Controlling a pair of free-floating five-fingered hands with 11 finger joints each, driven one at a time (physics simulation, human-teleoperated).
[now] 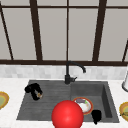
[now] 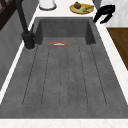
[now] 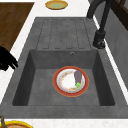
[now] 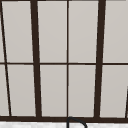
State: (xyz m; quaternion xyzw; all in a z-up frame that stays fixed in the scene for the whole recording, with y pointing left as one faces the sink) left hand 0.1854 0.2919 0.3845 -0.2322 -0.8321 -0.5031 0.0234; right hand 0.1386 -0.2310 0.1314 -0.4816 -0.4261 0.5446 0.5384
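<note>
A dark-framed window [image 1: 67, 30] fills the upper half of the front view, above a pale tiled strip and a grey sink [image 1: 45, 105] set in a white counter, with a black faucet [image 1: 68, 72] at the middle. At the left of the frame the left hand [image 1: 33, 90] hangs over the ribbed draining board, its fingers curled around something small and brownish that I cannot make out. At the lower right the right hand [image 1: 96, 116] sits by the basin's front edge, fingers drooping loosely, holding nothing, just beside a red-rimmed plate [image 1: 88, 110] on the basin floor. The plate carries an eggplant [image 3: 78, 75]. A red ball [image 1: 67, 115] covers the lower middle. Yellow plates lie on the counter at both edges.
</note>
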